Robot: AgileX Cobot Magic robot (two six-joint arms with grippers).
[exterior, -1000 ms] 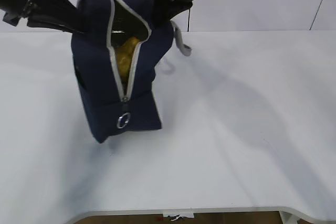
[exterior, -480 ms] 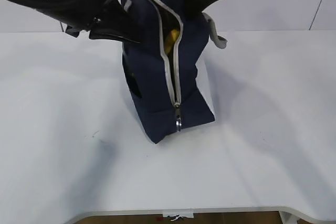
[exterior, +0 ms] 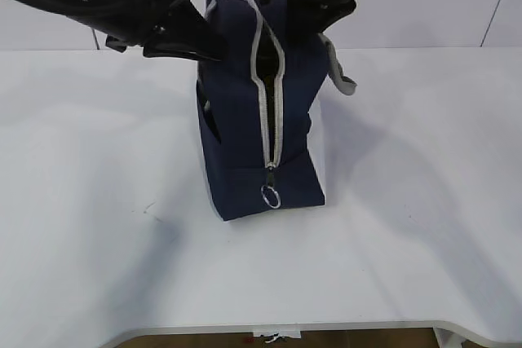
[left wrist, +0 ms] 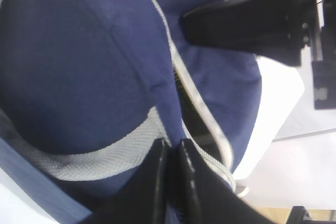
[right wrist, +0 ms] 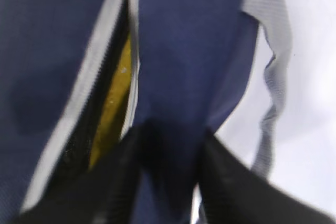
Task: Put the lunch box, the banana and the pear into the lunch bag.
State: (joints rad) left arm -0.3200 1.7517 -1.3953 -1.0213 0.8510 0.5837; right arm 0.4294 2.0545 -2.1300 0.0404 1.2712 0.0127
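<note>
The navy lunch bag point(exterior: 236, 136) stands on the white table with its grey zipper open down to the ring pull point(exterior: 271, 196). My left gripper point(exterior: 210, 46) is at the bag's top left edge; in the left wrist view it point(left wrist: 172, 148) is shut on a thin fold of the lunch bag point(left wrist: 79, 66) beside the zipper. My right gripper point(exterior: 314, 26) is at the top right edge, and its jaws point(right wrist: 170, 135) stand apart astride the lunch bag's fabric point(right wrist: 189, 51). Through the slit a yellow fruit point(right wrist: 113, 103) shows; banana or pear, I cannot tell. The lunch box is hidden.
A grey strap handle point(exterior: 344, 79) hangs off the bag's right side. The white table point(exterior: 424, 226) spreads on all sides of the bag, with its front edge point(exterior: 326, 328) near the bottom of the exterior view. A wall rises behind.
The bag has shifted right to the middle and come upright, and its opening has narrowed to a slit. The right jaws have spread apart.
</note>
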